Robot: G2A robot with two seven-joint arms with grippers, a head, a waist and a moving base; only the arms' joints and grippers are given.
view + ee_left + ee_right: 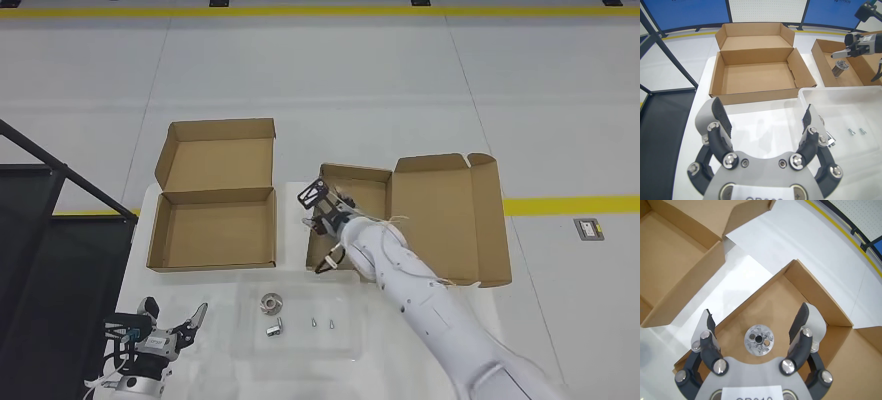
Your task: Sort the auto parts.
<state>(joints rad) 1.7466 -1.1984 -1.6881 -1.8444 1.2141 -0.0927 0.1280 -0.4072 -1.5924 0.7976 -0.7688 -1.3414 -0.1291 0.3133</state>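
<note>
Right gripper [756, 311] hangs wide open, empty, straight above the hub [759, 339], which stands upright (axis toward the palm) in the right box [810, 291]. Left gripper [763, 103], equally open and empty, is nearer the tray [829, 91], where two bolts [851, 131] and what may be a bracket [831, 140] lie.

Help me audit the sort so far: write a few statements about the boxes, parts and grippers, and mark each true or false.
1. The left box has its lid open. True.
2. The two bolts lie in the left box. False: they lie in the clear tray.
3. The right gripper grips the flanged metal part. False: it is open above the part, which stands in the right box.
4. The left gripper is open. True.
</note>
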